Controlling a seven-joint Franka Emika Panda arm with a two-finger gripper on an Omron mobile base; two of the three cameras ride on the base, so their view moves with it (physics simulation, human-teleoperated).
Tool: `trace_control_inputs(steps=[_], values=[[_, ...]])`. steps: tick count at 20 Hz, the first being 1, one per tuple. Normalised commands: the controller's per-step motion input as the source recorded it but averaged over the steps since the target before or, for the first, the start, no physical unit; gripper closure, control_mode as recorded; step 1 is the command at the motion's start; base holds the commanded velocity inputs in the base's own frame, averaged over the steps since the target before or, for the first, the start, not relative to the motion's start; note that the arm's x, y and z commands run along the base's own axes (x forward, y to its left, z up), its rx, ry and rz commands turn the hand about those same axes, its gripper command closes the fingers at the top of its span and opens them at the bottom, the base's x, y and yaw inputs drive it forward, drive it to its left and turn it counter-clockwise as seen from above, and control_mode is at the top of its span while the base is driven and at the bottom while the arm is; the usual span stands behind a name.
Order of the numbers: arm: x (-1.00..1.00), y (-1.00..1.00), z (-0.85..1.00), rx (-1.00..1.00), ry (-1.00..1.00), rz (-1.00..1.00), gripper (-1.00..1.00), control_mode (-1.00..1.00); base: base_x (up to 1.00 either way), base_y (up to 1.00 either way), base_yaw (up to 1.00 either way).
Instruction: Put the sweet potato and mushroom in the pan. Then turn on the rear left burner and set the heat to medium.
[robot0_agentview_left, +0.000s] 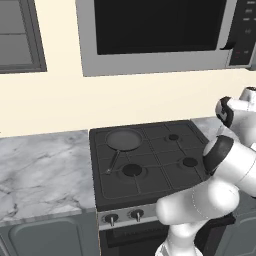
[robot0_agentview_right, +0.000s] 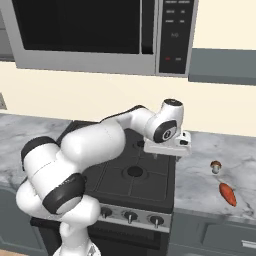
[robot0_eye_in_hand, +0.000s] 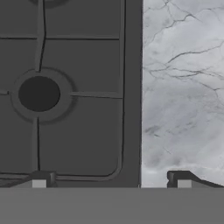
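While the gripper (robot0_agentview_right: 167, 151) is held over the right edge of the stove (robot0_agentview_right: 127, 175), its jaws are spread fully and nothing is gripped. In the hand view one fingertip (robot0_eye_in_hand: 39, 180) is seen above the grate and the other above the marble bench (robot0_eye_in_hand: 183, 87). The sweet potato (robot0_agentview_right: 227, 194) lies on that bench, to the right of the jaws and nearer the front edge, its long axis running roughly front to back with the tapered end toward the front. The mushroom (robot0_agentview_right: 215, 166) stands just behind it. The pan (robot0_agentview_left: 123, 139) rests on the rear left burner, handle angled toward the front
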Motion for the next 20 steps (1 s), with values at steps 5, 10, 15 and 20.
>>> trace_control_inputs(steps=[5, 10, 15, 20], values=[[-0.35, -0.56, -0.24, 0.01, -0.06, -0.08, -1.0, -1.0, 0.0, 0.0, 0.0], [-0.23, -0.29, -0.51, 0.0, -0.15, -0.01, -1.0, -1.0, 0.0, 0.0, 0.0], [0.0, -0.16, -0.03, -0.01, -0.02, 0.0, -1.0, -1.0, 0.0, 0.0, 0.0], [0.0, -0.4, 0.0, -0.03, 0.01, 0.0, -1.0, -1.0, 0.0, 0.0, 0.0]])
